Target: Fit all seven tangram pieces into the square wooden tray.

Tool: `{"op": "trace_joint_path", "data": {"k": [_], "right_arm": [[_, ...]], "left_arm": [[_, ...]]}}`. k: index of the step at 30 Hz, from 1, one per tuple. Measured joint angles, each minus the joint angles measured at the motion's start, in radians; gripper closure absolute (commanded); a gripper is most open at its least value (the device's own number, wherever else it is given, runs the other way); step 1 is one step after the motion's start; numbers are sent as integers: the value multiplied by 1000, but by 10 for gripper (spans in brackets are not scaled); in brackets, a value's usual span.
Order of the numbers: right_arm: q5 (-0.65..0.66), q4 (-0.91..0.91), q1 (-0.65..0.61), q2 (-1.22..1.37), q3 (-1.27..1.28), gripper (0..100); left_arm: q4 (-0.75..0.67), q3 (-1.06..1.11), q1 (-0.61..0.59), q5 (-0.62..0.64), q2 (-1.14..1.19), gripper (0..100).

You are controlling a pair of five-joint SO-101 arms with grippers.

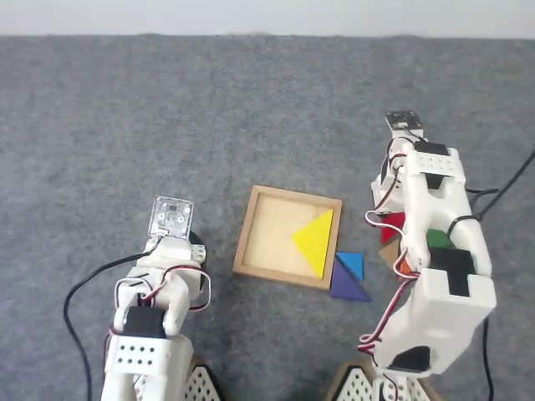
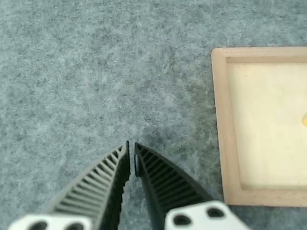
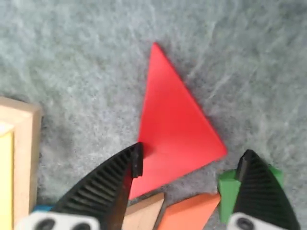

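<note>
**One piece in, six to go**

The square tray (image 1: 247,234) sits in the middle of the grey bench (image 1: 125,125). Only the yellow triangle (image 1: 317,240) lies inside it, against the side nearest the right arm. The rest of the tray floor is bare wood.

Six pieces lie out on the bench. The blue triangle (image 1: 352,264) and the purple triangle (image 1: 349,288) lie just beside the tray's outer edge. The red triangle (image 3: 170,124), a green piece (image 3: 226,191), an orange piece (image 3: 184,213) and a plain wooden piece (image 3: 141,213) are clustered under the right arm.

The right gripper (image 3: 191,160) is spread wide over the near edge of the red triangle and has hold of nothing, so that piece is probably the next one to go in. The left gripper (image 2: 131,146) is closed and empty, over bare bench just beside the tray's left side.

By this count the task has barely begun.
</note>
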Motion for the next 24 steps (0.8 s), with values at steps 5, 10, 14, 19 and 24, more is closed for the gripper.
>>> {"op": "trace_joint_path", "data": {"k": [5, 10, 14, 19, 24], "right_arm": [[6, 0, -38, 5, 2, 672], [9, -8, -41, 25, 8, 678], [9, -18, -41, 25, 8, 793], [9, -23, -35, 25, 8, 868], [9, -25, -34, 23, 6, 875]], "left_arm": [[0, 0, 0, 0, 0, 985], [0, 0, 0, 0, 0, 985], [0, 0, 0, 0, 0, 985], [0, 0, 0, 0, 0, 985], [0, 0, 0, 0, 0, 985]]}}
